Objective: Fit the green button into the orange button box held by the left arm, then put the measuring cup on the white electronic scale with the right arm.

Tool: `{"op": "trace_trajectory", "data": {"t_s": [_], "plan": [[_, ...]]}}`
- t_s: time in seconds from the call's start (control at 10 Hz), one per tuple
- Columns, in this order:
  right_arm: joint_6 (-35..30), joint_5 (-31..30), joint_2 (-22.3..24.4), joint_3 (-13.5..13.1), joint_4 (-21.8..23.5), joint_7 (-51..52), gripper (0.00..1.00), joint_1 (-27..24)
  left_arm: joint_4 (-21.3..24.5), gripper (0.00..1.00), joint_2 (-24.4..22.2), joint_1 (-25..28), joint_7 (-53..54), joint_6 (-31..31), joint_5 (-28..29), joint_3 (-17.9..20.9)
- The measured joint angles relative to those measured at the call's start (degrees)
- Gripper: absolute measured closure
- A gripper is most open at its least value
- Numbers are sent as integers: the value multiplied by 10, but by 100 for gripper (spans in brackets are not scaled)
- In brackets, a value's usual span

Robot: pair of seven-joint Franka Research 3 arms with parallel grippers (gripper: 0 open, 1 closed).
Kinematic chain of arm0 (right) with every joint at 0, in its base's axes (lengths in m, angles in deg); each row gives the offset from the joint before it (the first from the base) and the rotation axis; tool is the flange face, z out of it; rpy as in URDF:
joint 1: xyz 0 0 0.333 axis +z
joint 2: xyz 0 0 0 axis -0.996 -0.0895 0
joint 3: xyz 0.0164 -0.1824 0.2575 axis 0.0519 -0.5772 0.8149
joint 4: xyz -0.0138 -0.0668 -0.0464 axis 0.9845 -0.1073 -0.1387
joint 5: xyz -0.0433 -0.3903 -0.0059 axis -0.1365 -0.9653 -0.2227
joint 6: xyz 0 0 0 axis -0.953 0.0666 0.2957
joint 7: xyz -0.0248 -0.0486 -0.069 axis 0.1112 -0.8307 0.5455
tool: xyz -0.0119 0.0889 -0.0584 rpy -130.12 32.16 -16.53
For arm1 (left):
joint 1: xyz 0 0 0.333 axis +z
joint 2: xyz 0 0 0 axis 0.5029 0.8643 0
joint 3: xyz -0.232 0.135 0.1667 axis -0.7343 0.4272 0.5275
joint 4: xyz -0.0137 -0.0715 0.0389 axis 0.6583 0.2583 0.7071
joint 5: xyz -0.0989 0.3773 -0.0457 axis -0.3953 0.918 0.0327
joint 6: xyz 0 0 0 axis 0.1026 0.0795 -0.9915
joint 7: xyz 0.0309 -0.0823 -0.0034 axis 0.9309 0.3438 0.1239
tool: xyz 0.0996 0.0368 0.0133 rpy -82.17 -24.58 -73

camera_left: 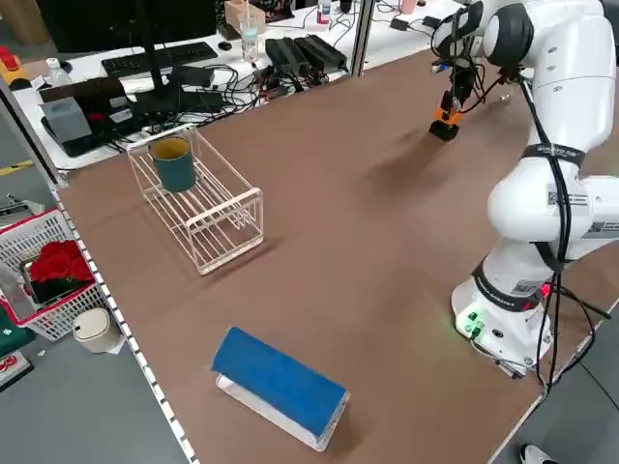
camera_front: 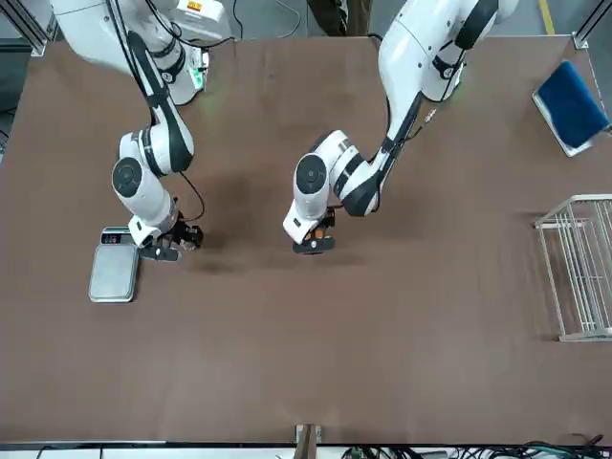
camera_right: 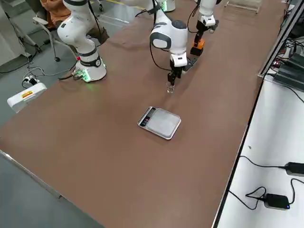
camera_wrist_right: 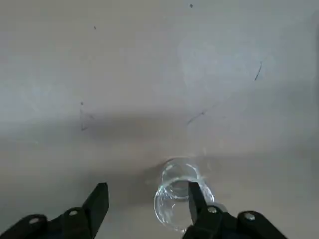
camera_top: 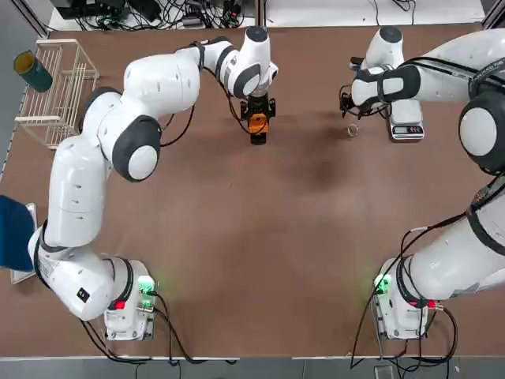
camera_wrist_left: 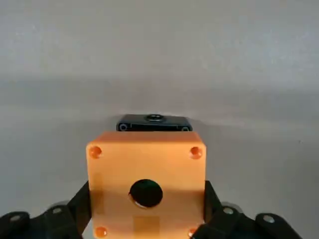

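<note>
In your right side view, the right gripper (camera_right: 171,81) points down over the cup (camera_right: 170,88) on the table (camera_right: 95,142). The scale (camera_right: 159,122) lies nearer you, well apart. Farther off, the left gripper (camera_right: 197,46) holds the orange box (camera_right: 196,48).

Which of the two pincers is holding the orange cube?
The left pincer, at the table's far middle, clamps the small bright orange plastic cube. The right pincer holds nothing; its open fingers are above the tiny clear cup.
</note>
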Motion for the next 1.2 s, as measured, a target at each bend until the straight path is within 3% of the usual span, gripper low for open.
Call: {"op": "trace_trajectory", "data": {"t_s": [0.5,0.7,1.0,1.2], "plan": [[14,0,0,7,14,-11,34,0,0,13,3,0,-3,5,6,0],[14,0,0,7,14,-11,44,0,0,13,4,0,-3,6,6,0],[26,0,-4,6,17,-12,48,-3,0,13,6,0,-3,6,6,1],[29,0,-8,5,17,-12,57,-3,0,13,6,0,-3,8,7,1]]}}
